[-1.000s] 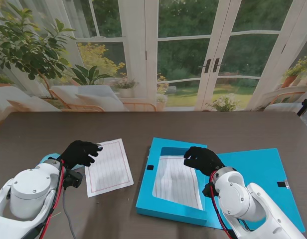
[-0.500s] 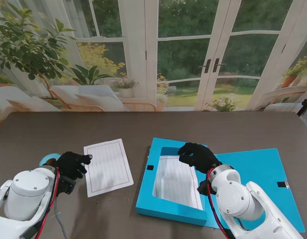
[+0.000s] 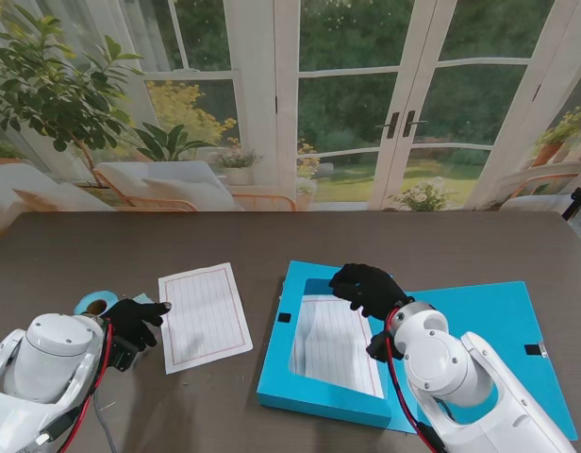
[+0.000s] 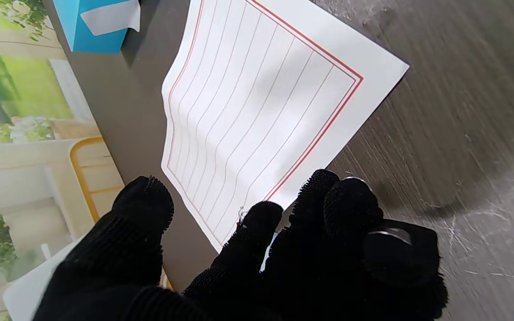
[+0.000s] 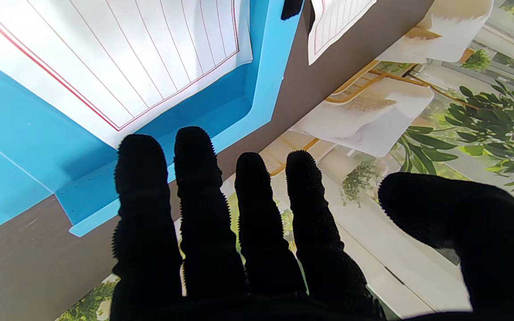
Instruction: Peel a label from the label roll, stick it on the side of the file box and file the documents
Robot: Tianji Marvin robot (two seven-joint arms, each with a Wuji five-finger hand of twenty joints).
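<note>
Loose sheet (image 3: pixel 205 316): left hand (image 3: pixel 135 321) released beside it; right hand (image 3: pixel 366 288) spread, empty, over file box (image 3: pixel 300 382). Risk: creasing on pickup.

Both hands wear black knit cloth, nubbed at the fingertips (image 5: pixel 194 142). By the left hand (image 3: pixel 138 321), matt ruled paper (image 4: pixel 257 107) lies on a dark, wood-grained surface (image 4: pixel 462 111). The blue box (image 5: pixel 11 133) looks smooth plastic.

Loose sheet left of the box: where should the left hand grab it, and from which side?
Take the sheet at its left edge, near the corner closest to me, coming in from the left. The left hand is open right beside that edge. The paper lies flat on the table, so probably slide a fingertip under, then pinch.
</note>
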